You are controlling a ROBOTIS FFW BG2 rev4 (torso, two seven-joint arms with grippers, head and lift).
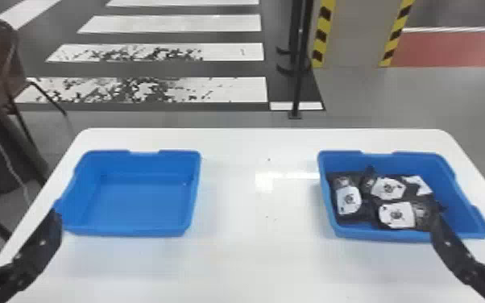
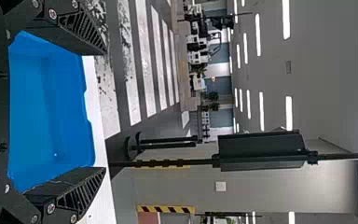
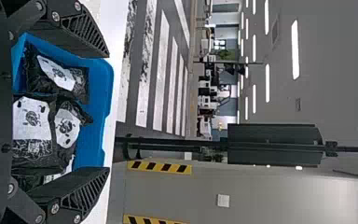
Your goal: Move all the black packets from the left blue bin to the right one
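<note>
Your transfer looks done: the black packets (image 1: 388, 188) lie in the right bin (image 1: 368, 235). Left gripper (image 2: 105, 111) by the left bin (image 1: 141, 203), right gripper (image 3: 107, 112) near the packets, both wide, holding nothing. Next, back both off without snagging.

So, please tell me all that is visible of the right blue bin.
The right blue bin is shallow and open-topped, seemingly smooth plastic, with sloping walls and a notched far rim. It stands upright on the white table, holding several black packets with white labels. The open right gripper is at its near side; contact is unclear.
</note>
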